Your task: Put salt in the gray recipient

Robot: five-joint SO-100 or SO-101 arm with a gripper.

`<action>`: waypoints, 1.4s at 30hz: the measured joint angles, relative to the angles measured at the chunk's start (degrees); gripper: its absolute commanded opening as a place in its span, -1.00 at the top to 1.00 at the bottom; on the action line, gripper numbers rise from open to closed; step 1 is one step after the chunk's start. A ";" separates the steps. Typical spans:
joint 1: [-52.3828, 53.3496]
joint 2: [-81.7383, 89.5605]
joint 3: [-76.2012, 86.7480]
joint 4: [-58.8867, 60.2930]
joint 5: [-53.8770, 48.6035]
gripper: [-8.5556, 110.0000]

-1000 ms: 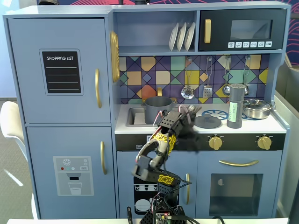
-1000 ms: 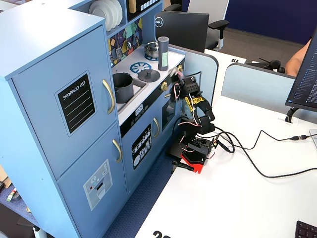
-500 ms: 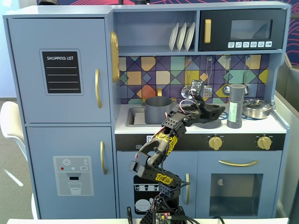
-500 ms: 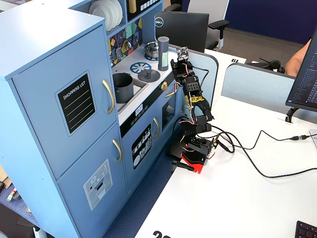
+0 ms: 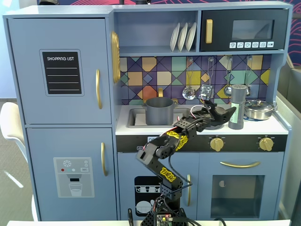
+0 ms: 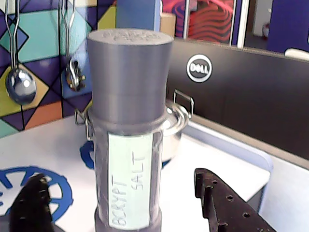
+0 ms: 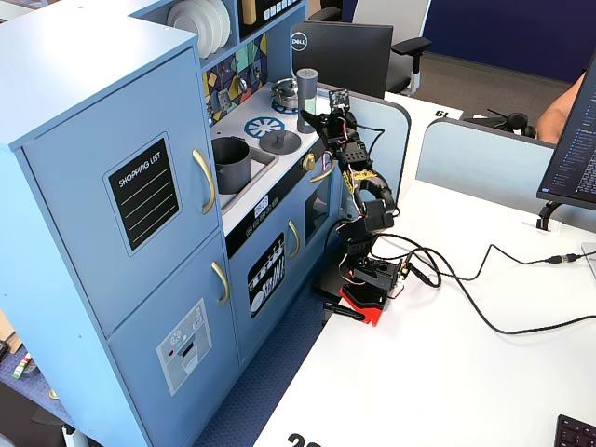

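open hand [image 6: 120,203] around upright salt [image 6: 128,130]

Bright, even indoor light; all views sharp, with faint shadows.

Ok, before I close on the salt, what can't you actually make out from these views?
- Salt shaker base: cut off by the wrist view's bottom edge, so its footing is unseen.
- Fingertips: both fingers run off that same edge, so any contact is unclear.
- Gripper gap to the shaker: too small in both fixed views.
- Gray pot interior: hidden by its own wall.
- Silver pan: mostly hidden behind the shaker.
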 measured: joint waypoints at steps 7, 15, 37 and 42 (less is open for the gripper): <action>-0.09 -12.92 -5.27 -6.06 0.62 0.11; -0.18 -25.31 -15.82 -7.47 1.23 0.13; -2.02 -40.08 -32.34 -10.90 -0.88 0.23; -2.02 -44.30 -36.56 -10.90 -1.14 0.38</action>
